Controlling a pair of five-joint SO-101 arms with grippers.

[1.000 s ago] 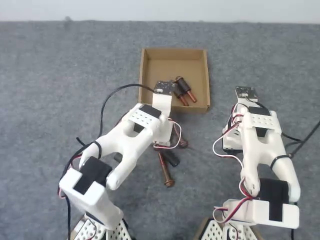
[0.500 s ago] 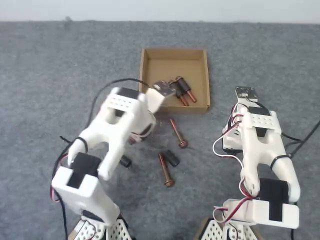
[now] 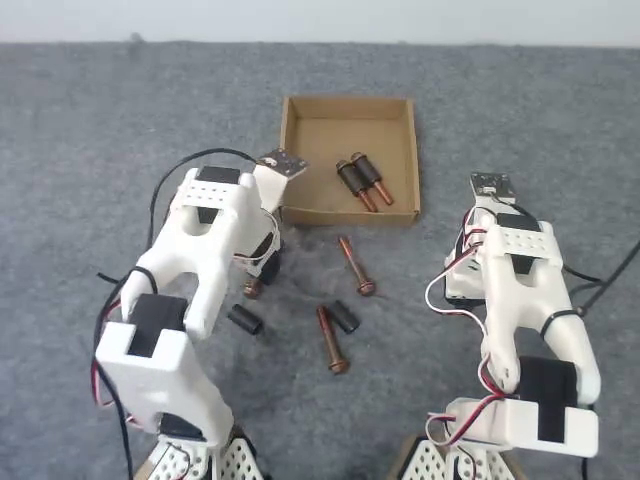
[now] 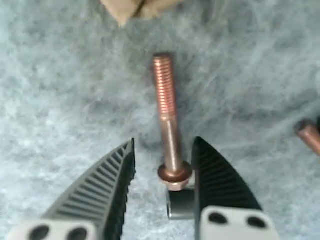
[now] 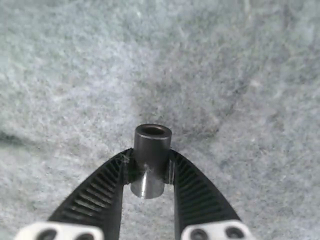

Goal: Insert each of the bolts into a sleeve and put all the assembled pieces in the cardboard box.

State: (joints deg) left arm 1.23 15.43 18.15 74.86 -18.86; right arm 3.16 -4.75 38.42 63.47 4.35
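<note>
left end effector (image 4: 164, 145) open, astride bolt (image 4: 167, 110) just outside cardboard box (image 3: 290, 150) corner | right end effector (image 5: 150, 157) clamped on sleeve (image 5: 151, 145), off to that box's side | risk: bolt sits off-centre, so closing may roll or skew it

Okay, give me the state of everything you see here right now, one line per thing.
Left gripper: open, astride a bolt lying flat.
Right gripper: shut on a sleeve, no bolt in it.
Cardboard box: open, two assembled pieces inside.
Loose bolts: lying flat, unsleeved.
Loose sleeves: lying down, no bolt inside.
</note>
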